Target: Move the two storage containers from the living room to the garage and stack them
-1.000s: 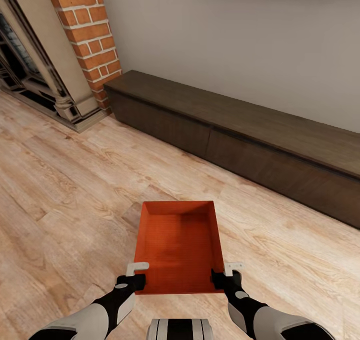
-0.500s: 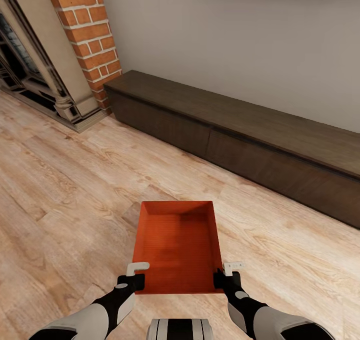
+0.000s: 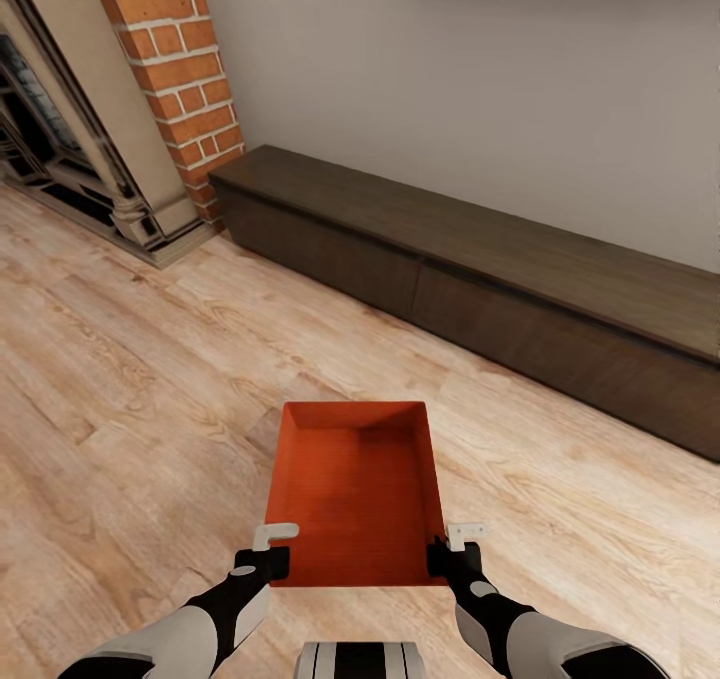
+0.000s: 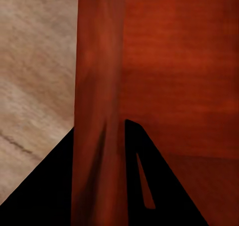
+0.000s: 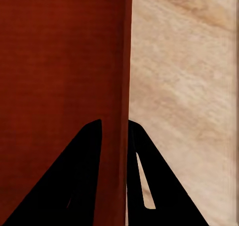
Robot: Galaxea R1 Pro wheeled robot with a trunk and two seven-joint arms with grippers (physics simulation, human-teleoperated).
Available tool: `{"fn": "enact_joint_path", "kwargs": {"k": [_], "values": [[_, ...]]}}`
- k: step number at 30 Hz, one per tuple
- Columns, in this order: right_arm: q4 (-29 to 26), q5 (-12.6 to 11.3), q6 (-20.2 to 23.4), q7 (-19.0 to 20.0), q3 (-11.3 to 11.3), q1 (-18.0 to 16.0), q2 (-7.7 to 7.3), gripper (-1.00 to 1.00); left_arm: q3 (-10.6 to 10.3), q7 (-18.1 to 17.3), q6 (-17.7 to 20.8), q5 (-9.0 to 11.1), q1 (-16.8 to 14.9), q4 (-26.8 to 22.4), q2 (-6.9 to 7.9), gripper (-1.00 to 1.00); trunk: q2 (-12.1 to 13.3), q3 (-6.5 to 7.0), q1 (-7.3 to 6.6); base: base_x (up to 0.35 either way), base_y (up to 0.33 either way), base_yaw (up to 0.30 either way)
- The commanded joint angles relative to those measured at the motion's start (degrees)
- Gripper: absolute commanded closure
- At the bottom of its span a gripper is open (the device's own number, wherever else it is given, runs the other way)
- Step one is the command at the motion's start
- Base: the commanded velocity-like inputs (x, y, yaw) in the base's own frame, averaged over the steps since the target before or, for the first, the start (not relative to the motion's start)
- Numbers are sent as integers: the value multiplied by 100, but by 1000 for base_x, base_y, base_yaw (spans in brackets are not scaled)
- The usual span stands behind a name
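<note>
One orange-red storage container [image 3: 355,489], open-topped and empty, hangs level in front of me above the light wood plank floor [image 3: 130,399] of the living room. My left gripper [image 3: 268,559] is shut on the near left wall, my right gripper [image 3: 450,557] on the near right wall. In the left wrist view the thin container wall [image 4: 97,86] runs between the dark fingers of the left gripper [image 4: 112,131]. The right wrist view shows the container wall [image 5: 122,61] pinched the same way by the right gripper [image 5: 114,123]. The garage is out of view.
A long, low dark wooden cabinet [image 3: 480,279] runs along the grey wall ahead and to the right. A red brick column [image 3: 175,69] and a stone fireplace [image 3: 70,139] stand at the far left. Open plank floor lies between me and the cabinet.
The whole picture has shifted slightly downward, so the camera has moved. The container stays held between both grippers.
</note>
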Motion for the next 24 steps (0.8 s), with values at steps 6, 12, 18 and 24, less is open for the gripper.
{"fn": "enact_joint_path", "kwargs": {"k": [6, 12, 18, 24], "values": [[22, -135, -39, -16, 85, -5, 1, 100, 28, 47, -18, 15, -4, 3, -1, 100, 241, 105, -133, 0, 0, 0], [22, -135, -39, -18, 84, -6, -1, 100, 28, 47, -18, 15, -4, 3, -1, 100, 481, 213, -265, 0, 0, 0], [22, -135, -39, -16, 86, -2, -3, 100, 28, 47, -18, 15, -4, 3, -1, 100, 722, 320, -397, 0, 0, 0], [22, -135, -39, -16, 86, -6, -6, 100, 28, 47, -18, 15, -4, 3, -1, 100, 963, 428, -528, 0, 0, 0]]}}
